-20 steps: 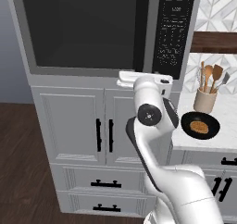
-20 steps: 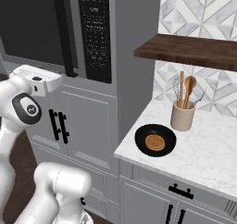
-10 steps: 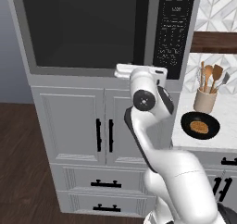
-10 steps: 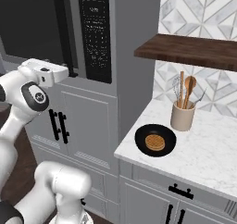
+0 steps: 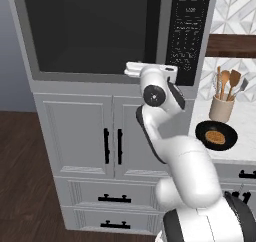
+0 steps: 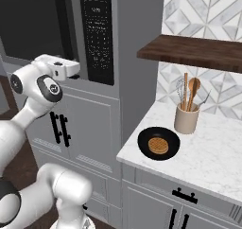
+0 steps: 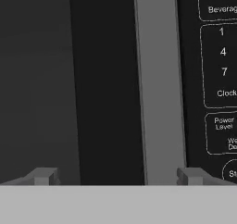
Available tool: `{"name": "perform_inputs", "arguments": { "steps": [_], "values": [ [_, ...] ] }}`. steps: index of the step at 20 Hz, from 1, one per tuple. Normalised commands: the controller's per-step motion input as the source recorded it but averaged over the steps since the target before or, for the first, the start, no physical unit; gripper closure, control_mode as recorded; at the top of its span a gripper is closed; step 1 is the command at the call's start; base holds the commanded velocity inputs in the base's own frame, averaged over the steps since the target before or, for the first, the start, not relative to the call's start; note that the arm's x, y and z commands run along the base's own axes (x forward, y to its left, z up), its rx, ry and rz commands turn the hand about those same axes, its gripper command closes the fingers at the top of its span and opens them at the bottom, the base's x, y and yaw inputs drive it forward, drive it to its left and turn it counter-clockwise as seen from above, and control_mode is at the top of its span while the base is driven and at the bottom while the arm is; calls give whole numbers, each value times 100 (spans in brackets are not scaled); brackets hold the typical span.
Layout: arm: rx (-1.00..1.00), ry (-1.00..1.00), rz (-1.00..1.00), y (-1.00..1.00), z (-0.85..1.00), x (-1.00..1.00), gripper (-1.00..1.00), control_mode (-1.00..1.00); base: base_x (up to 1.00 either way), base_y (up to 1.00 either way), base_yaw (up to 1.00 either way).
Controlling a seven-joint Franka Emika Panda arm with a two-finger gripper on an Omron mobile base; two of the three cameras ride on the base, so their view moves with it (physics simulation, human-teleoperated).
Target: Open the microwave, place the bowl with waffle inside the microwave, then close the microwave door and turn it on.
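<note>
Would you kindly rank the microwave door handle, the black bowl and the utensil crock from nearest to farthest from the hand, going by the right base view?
1. Microwave door handle: just beyond the open hand, at the left.
2. Black bowl: on the counter, lower right of the hand.
3. Utensil crock: behind the bowl, farther right by the wall.

Shut grey microwave [image 5: 100,36]; black bowl [image 6: 159,143] with golden waffle [image 6: 158,145] on counter beside it.

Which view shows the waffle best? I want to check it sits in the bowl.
The right base view: the waffle lies flat inside the bowl on the counter, seen closer. The left base view shows it smaller, at the frame's right edge.
</note>
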Motion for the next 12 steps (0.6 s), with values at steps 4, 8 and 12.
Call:
{"name": "perform_inputs", "arguments": {
  "steps": [4,8,12],
  "values": [
    [-1,5,0,0,0,78,-100,-100,0,0,0],
    [-2,12,0,1,-4,83,-100,-100,0,0,0],
    [-2,19,0,15,-17,97,-100,-100,0,0,0]
  ]
}}
